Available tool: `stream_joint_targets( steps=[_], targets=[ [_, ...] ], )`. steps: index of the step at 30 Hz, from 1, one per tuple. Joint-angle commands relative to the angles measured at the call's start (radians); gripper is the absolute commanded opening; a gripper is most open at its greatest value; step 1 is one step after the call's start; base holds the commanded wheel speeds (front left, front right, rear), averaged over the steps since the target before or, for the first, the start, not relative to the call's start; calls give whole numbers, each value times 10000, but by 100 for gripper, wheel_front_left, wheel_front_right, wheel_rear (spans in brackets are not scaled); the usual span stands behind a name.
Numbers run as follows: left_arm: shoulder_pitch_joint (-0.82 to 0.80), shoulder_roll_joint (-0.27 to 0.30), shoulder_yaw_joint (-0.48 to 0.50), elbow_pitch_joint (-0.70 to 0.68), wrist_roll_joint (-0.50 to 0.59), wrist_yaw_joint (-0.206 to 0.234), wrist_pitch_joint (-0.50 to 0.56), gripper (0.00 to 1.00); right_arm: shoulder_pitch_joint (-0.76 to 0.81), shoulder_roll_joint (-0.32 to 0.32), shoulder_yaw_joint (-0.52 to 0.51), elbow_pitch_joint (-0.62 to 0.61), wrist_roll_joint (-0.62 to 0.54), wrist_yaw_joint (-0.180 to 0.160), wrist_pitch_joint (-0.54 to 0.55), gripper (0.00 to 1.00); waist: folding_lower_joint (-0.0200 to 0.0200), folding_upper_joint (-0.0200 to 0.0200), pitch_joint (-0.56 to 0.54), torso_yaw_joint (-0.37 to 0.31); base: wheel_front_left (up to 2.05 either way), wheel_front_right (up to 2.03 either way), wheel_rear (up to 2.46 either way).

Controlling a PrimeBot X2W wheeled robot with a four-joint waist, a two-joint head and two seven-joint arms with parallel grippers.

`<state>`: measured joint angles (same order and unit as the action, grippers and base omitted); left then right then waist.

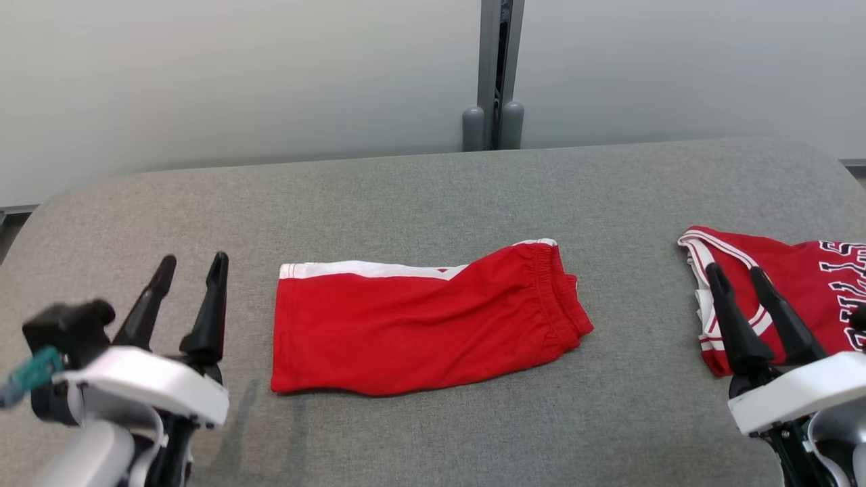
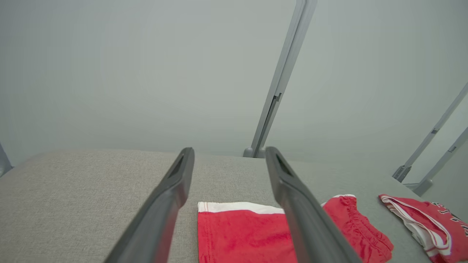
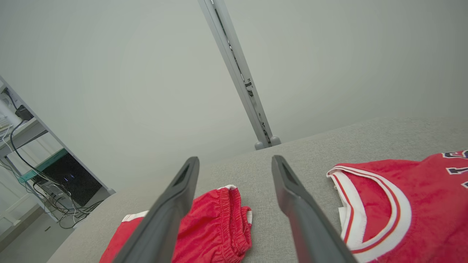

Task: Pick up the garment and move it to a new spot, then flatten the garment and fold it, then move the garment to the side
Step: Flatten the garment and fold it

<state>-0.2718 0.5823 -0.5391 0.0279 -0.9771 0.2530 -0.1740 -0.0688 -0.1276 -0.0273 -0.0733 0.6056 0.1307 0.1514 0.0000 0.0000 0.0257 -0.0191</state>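
The garment, a pair of red shorts [image 1: 419,325] with a white stripe, lies folded flat in the middle of the grey padded table [image 1: 433,196]. Its waistband points right. My left gripper [image 1: 194,259] stands open to the left of the shorts, above the table and clear of the cloth, with nothing between its fingers. In the left wrist view the shorts [image 2: 241,237] lie low between and beyond the open left gripper [image 2: 229,149]. My right gripper [image 1: 735,269] is open at the far right. The right wrist view has the shorts [image 3: 219,219] lying left of the open right gripper [image 3: 235,158].
A red jersey [image 1: 812,270] with white trim and dark lettering lies at the table's right edge, partly behind my right fingers; it also appears as the jersey [image 3: 431,204] and jersey [image 2: 438,223]. A grey post [image 1: 497,74] rises behind the table against a pale wall.
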Motion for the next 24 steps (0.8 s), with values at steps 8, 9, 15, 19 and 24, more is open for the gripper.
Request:
stream_joint_targets(
  steps=[8, 9, 15, 19, 24],
  targets=[
    [1532, -753, 651, -595, 1308, 516, -909, 100, 9, -19, 338, 742, -729, 1, -809, 100, 0, 0, -18, 116, 0, 0, 0],
    [1647, -890, 772, -725, 1566, 539, -913, 100, -102, -31, 429, 909, -780, 1, -839, 100, 0, 0, 2, 153, 0, 0, 0],
    [1901, -1570, 1015, -895, 2396, 166, -912, 100, -1279, -152, 1038, 2704, -1102, 1, -318, 100, 0, 0, 241, 500, 0, 0, 0],
    [1601, -1861, 907, -750, 2594, -150, -914, 100, -2430, -246, 1409, 4298, -1352, 1, 226, 100, 0, 0, 462, 879, 0, 0, 0],
    [1319, -2177, 698, -455, 2630, -463, -904, 100, -3711, -28, 1120, 6487, -1635, 1, 992, 100, 0, 0, 710, 1463, 0, 0, 0]
  ],
)
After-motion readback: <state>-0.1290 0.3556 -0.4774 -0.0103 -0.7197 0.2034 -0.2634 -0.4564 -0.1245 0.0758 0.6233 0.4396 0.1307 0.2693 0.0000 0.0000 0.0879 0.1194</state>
